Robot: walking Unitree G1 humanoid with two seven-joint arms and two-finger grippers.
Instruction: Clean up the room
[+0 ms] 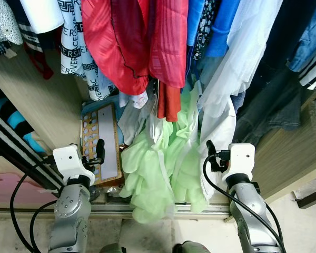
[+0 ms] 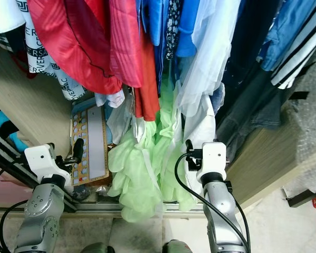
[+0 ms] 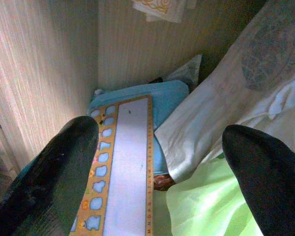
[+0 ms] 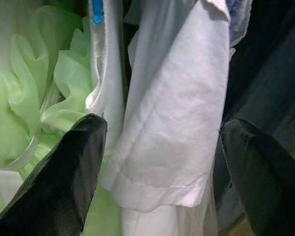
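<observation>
The robot faces an open wooden wardrobe packed with hanging clothes. The left gripper is raised at the lower left of the wardrobe opening, its two black fingers spread wide apart and grasping nothing. Between and beyond them lies a flat orange-bordered board with a pale centre panel and rows of light blue shapes, leaning at the wardrobe floor on a blue cushion-like item, close against the wooden side wall. A white garment's hem hangs just beside the board.

The right gripper is raised at the lower right, also released, its fingers wide apart with nothing clenched. Between them, in the wrist view, hangs the sleeve of a white cotton shirt; whether either finger touches the cloth cannot be told. A ruffled pale green sheer garment hangs beside the white shirt, between the two grippers, reaching down to the metal sliding-door track.

Above hang a red striped garment, a white-and-black lettered fabric, a bright blue garment, and dark denim pieces on the right.
</observation>
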